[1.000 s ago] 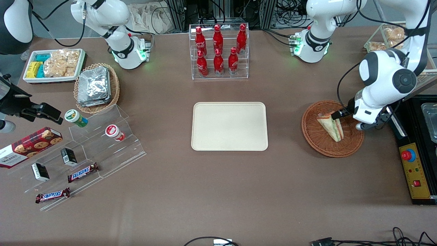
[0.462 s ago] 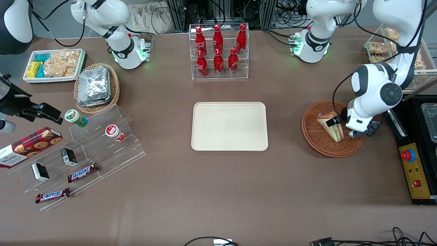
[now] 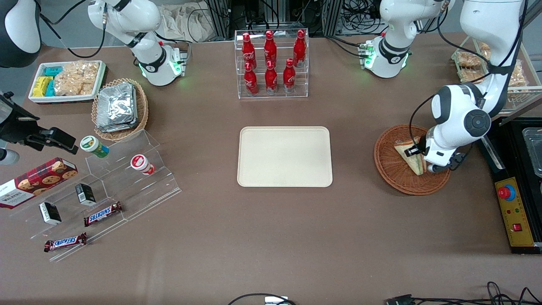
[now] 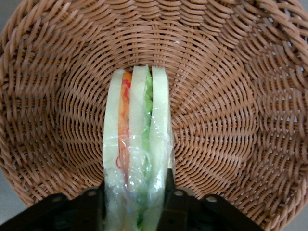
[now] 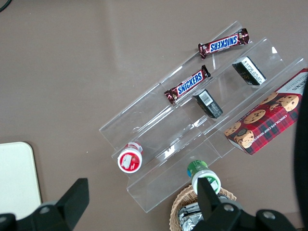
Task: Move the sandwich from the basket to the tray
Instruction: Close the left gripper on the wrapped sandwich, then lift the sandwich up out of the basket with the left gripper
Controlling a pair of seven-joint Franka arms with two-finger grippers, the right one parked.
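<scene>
The sandwich (image 4: 137, 144) is seen lying in the basket (image 3: 391, 173), its pale bread layers showing green and red-orange filling under clear wrap. The claw (image 3: 417, 152) is lowered into the basket, and in the left wrist view its two fingers (image 4: 98, 202) are pressed against either side of the sandwich, so the wedge is gripped between them. The basket stands on the brown surface (image 3: 271, 237) toward the working arm's end, well apart from the tray (image 3: 284, 156), which lies flat near the middle.

Farther from the front camera than the tray, a clear rack of red Coca-Cola bottles (image 3: 270, 59) is set upright. Toward the parked arm's end, two bars marked SNICKERS (image 5: 187, 87) are laid on a clear stepped stand (image 3: 127, 178), beside small black boxes (image 5: 208, 103). A red tartan box of chocolate chip cookies (image 3: 31, 180) bears the word WALKERS. The cups' lid writing cannot be read.
</scene>
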